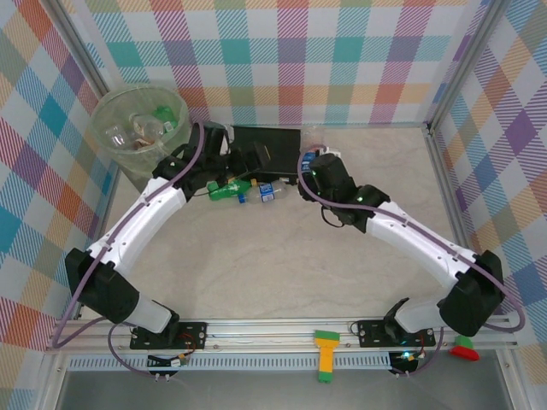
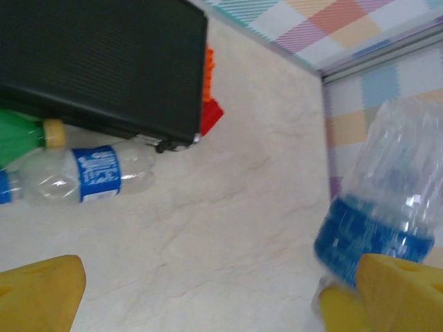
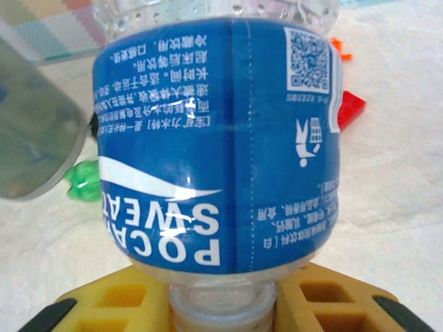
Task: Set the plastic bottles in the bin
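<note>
**At the back of the table: one bottle gripped, two lying loose**

In the far left corner, the bin already has several bottles in it. I can make out green and clear shapes through its mouth, but I won't try to count them. I judge the job well along but not finished.

Two more lie on the table just in front of the case. One is a green bottle; just beside it on the right is a clear bottle with a blue label.

A third is off the table. My right gripper is closed on the neck of the held bottle, which has a blue label. Its cap end sits between the yellow fingers and its body points away from the wrist. It hangs by the right end of the case, well apart from the bin, with the case and my left arm between them.

My left gripper is spread wide with nothing in it, over bare table. From its camera, the clear bottle lies ahead and to the left against the case, with the green bottle beyond it. The held bottle hangs close to its right finger; whether they touch I cannot tell. Orange and red toy pieces peek out at the case's corner, and they are not mine to move.

As I read it, what remains is to carry the held bottle across to the bin, then fetch the two on the table.
</note>
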Robot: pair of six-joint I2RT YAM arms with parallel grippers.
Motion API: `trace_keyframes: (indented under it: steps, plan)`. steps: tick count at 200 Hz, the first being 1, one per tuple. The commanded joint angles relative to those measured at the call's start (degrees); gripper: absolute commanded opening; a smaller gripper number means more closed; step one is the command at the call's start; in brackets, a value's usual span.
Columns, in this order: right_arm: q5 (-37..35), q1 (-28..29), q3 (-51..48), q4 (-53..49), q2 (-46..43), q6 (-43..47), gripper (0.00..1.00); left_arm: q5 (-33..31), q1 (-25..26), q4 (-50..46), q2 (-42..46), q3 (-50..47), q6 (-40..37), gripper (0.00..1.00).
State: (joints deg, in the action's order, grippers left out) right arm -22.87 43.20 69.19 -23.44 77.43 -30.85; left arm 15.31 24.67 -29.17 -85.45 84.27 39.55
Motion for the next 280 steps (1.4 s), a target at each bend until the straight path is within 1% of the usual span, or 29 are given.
trace_keyframes:
  steps: [1, 36, 53, 55, 74, 107, 117, 148, 185, 217, 239, 245, 252, 267, 280]
  plan:
    - [0.90, 1.62, 2.61, 0.52, -0.26, 4.72, 0.32, 9.21, -1.49, 8.77, -0.25, 0.25, 4.21, 1.00]
    - [1.59, 5.29, 5.76, 1.21, 2.04, 8.16, 0.33, 10.99, -2.34, 11.32, 0.18, 0.09, 3.88, 0.99]
    - [3.13, 6.20, 7.19, 1.45, 3.23, 8.95, 0.33, 14.34, -2.58, 12.74, 0.03, -0.57, 3.95, 0.97]
    - [3.35, 6.31, 7.30, 1.46, 3.36, 9.07, 0.33, 14.71, -2.62, 14.40, -0.04, -0.53, 4.02, 0.97]
    - [4.71, 6.46, 8.40, 1.22, 4.43, 8.96, 0.33, 17.73, -2.61, 16.92, 0.16, -1.43, 4.13, 0.94]
    - [6.81, 6.49, 9.37, 1.54, 5.23, 8.90, 0.33, 19.20, -2.56, 19.86, 2.01, -4.22, 3.21, 0.94]
    - [7.54, 6.46, 9.39, 1.80, 5.34, 9.05, 0.33, 20.54, -2.52, 19.96, 1.67, -4.43, 2.95, 0.93]
    - [10.16, 6.54, 9.83, 2.17, 5.54, 10.01, 0.33, 23.45, -2.52, 18.36, -0.48, -3.67, 2.64, 0.87]
    - [10.66, 6.94, 11.06, 0.84, 5.98, 11.15, 0.33, 24.39, -2.53, 18.25, -1.51, -2.28, 2.20, 0.83]
    - [10.74, 7.13, 10.97, 0.91, 5.56, 11.52, 0.33, 25.56, -2.52, 17.91, -2.29, -1.39, 2.63, 0.75]
    - [10.80, 7.08, 10.81, 0.88, 5.47, 11.75, 0.34, 25.04, -2.28, 18.36, -1.89, -0.87, 2.65, 0.63]
    - [10.62, 7.16, 10.84, 0.93, 5.45, 11.63, 0.36, 24.90, -2.25, 18.27, -1.83, -0.60, 2.65, 0.62]
    - [10.34, 7.17, 10.71, 0.90, 5.37, 11.52, 0.43, 24.78, -2.19, 18.11, -1.74, -0.35, 2.64, 0.62]
    - [9.67, 7.08, 10.36, 1.10, 4.85, 11.13, 0.52, 24.46, -2.19, 17.68, -1.58, 0.26, 2.53, 0.60]
    - [8.57, 7.07, 9.73, 1.76, 4.21, 10.97, 0.73, 23.87, -2.17, 17.08, -1.27, 0.67, 2.12, 0.60]
